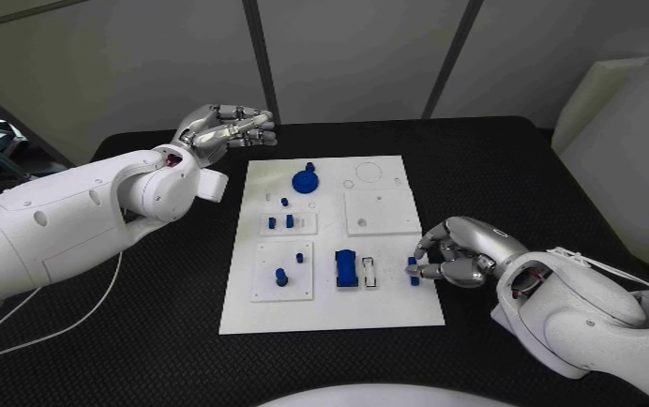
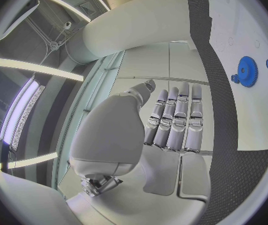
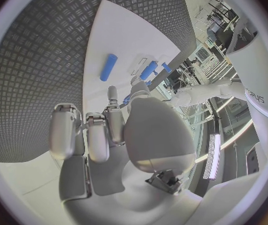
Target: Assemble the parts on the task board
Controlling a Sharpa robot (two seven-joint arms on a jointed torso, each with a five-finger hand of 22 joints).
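On white board (image 1: 392,313): round toothed blue gear (image 1: 306,181)

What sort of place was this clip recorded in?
Probably a robotics lab test cell: a black textured table bearing a white rectangular task board with small blue plastic parts, boxed in by pale grey partition panels.

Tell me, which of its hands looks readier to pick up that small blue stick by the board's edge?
The right hand, probably. It hangs at the white board's right edge, right beside the blue stick. The left hand is raised off the board's far left corner, holding nothing.
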